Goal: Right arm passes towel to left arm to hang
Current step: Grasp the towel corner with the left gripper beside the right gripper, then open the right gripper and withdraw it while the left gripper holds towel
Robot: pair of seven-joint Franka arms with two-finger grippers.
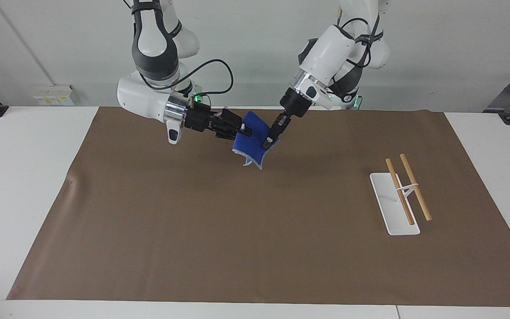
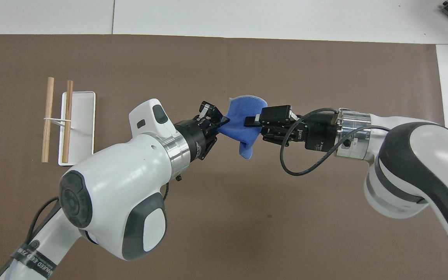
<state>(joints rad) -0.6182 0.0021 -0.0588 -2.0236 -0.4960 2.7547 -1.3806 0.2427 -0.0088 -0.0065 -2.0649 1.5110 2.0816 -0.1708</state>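
Towel (image 1: 252,141): blue cloth, nappy, matt. Mat (image 1: 237,230): brown paper-like sheet, matt, lightly creased. Worktop (image 1: 16,177): white, smooth. Rack (image 1: 394,206): white glossy base, two bare wooden rods. Arm shells: glossy white plastic, brushed-metal wrist rings.

Royal-blue towel (image 1: 251,139) with pale grey edging; brown mat (image 1: 237,230) on a white table (image 1: 16,177); white rack (image 1: 392,201) with tan wooden rods; white-and-black arms.

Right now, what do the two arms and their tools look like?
Both arms are glossy white shells with dark grey joint covers and a silver ring at the wrist. The left tool and right tool are black, with small silver parts behind the fingertips. A black cable loops off the right wrist; green lights glow at the bases.
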